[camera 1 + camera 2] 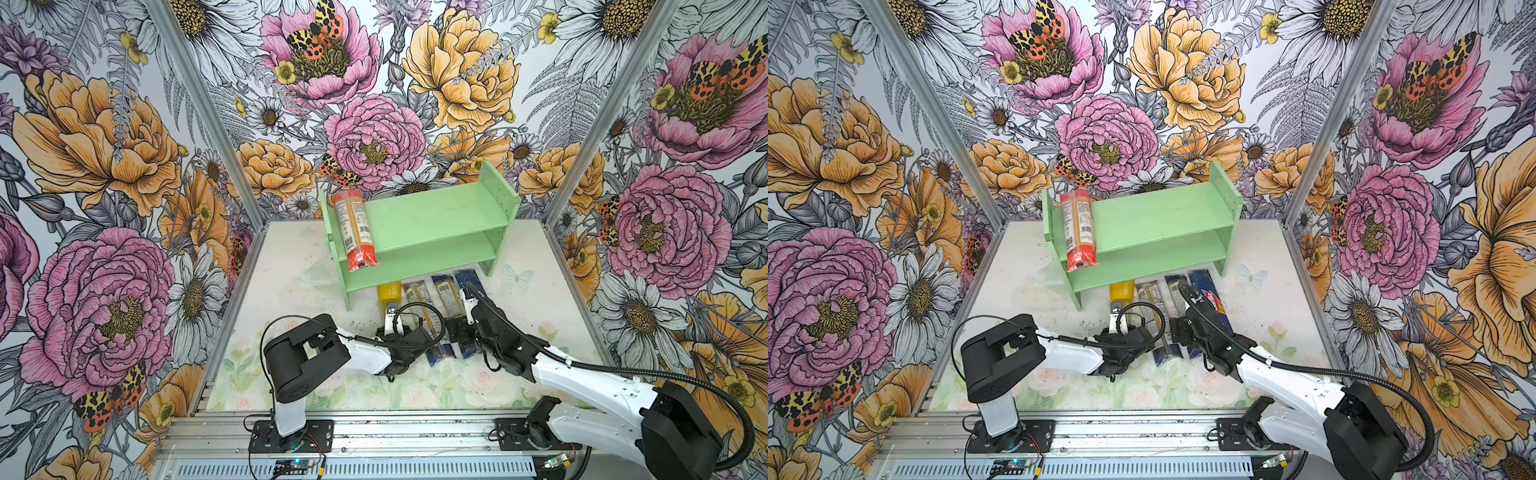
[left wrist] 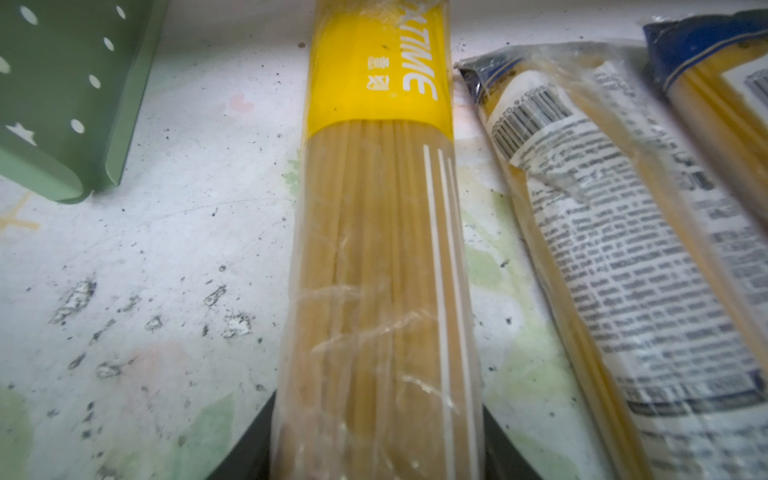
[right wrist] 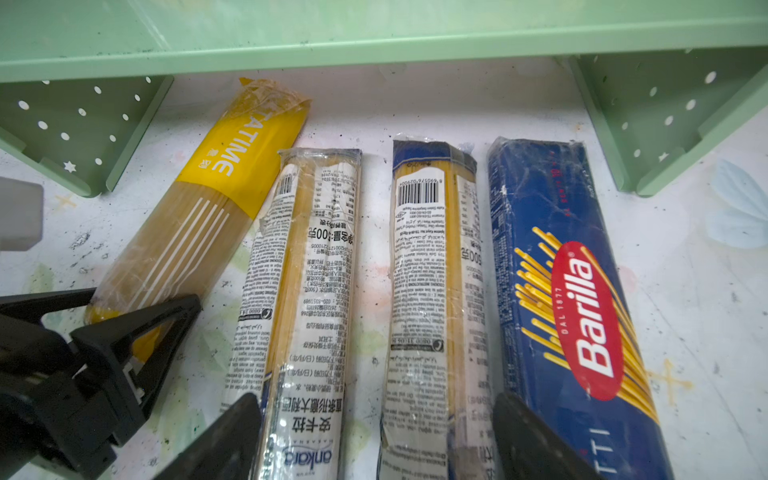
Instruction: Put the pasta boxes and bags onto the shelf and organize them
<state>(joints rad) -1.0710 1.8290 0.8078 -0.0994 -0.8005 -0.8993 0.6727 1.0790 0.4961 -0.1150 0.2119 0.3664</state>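
Shelf (image 1: 436, 216): it stands at the back of the surface (image 1: 282, 299). Both tiers are bare where visible, except at the left end of the top tier.
Red-ended clear bag (image 1: 355, 232): it lies front to back on the top tier, beside the left side panel. Its red end overhangs the front edge.
Yellow bag (image 2: 374, 249): it is the leftmost of four packs lying side by side on the surface just in front of the shelf. It lies flat and is not yet lifted.
Left gripper (image 2: 379, 405): it sits low at the near end of the yellow bag. Its fingers (image 2: 245, 457) press against both sides of the bag, clamped on it.
Left blue-ended clear bag (image 3: 299, 291): it lies just beside the yellow bag, untouched.
Right blue-ended clear bag (image 3: 432, 270): it is next in the row, with a narrow gap on each side.
Right gripper (image 3: 376, 399): it hovers over the near ends of the two clear bags. Its fingers (image 3: 532, 440) stand wide apart and hold nothing.
Barilla box (image 3: 561, 270): it is the rightmost pack, lying flat with its logo up.
Step in hand: you are grasping the yellow bag. By the look of it, one pack is shelved and four remain.
Next move: lift the yellow bag straight up, clear of the lower tier's front edge. Then carry it to the top tier and lay it parallel to the red-ended clear bag.
Caution: the grip is near one end, so expect the far end to droop. Keep the right gripper clear of the path.
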